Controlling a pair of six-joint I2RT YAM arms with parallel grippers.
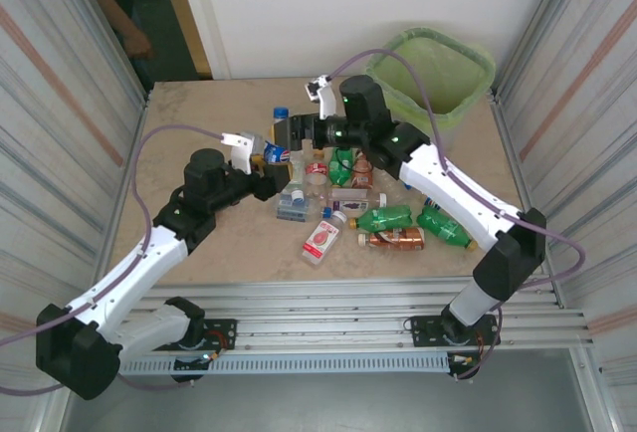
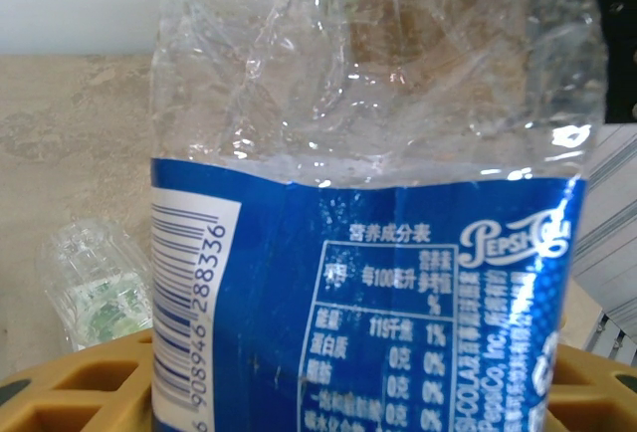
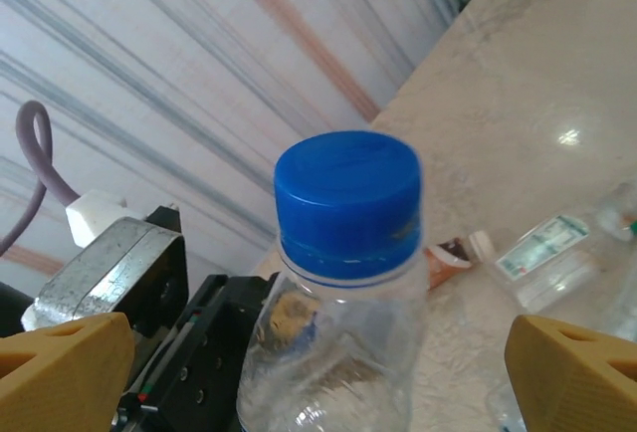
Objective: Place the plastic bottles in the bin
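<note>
Table [image 1: 199, 243] first: bin [image 1: 438, 74] sits at the far right corner w/ its green liner, and I see no bottle in it from the top cam. The rest of the bottles [image 1: 383, 219] lie scattered mid-table, btwn the two arms and close to the bin.

Left gripper [image 1: 267, 161] is clamped on the Pepsi bottle [image 2: 378, 283], blue label, clear crumpled body, held up off the table near the centre-left. Right gripper [image 1: 289, 133] is at the bottle's top end, jaws wide apart. On the right wrist cam its fingers [image 3: 572, 372] stand either side of the neck w/o touching, blue cap [image 3: 346, 193] centred btwn them.

My read: this is a handover, left to right, since the bin is on the right arm's side. Next I'd need the right jaws closed on the neck just under the cap, a firm hold confirmed, then left released. Thin plastic may buckle, so squeeze gently.
</note>
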